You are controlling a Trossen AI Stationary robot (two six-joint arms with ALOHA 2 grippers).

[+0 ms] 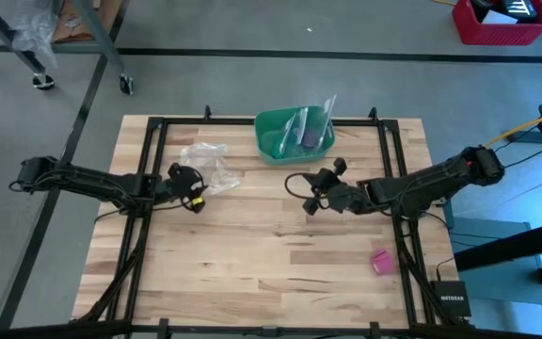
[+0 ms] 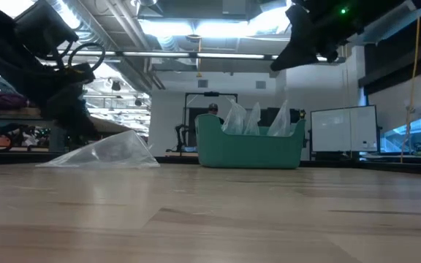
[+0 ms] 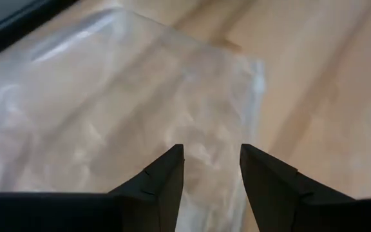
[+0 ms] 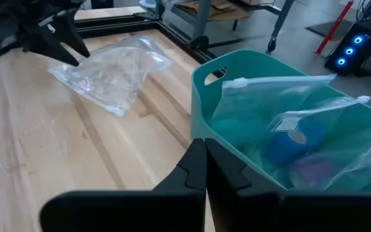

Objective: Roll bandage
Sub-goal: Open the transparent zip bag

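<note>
High view, clear bag [image 1: 209, 166] beside left fingers [image 1: 194, 193], green bowl [image 1: 269, 132] behind.

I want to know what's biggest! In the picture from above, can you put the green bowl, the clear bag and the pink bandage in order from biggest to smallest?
1. Green bowl, biggest.
2. Clear bag, a bit smaller than the bowl.
3. Pink bandage, by far the smallest.
</note>
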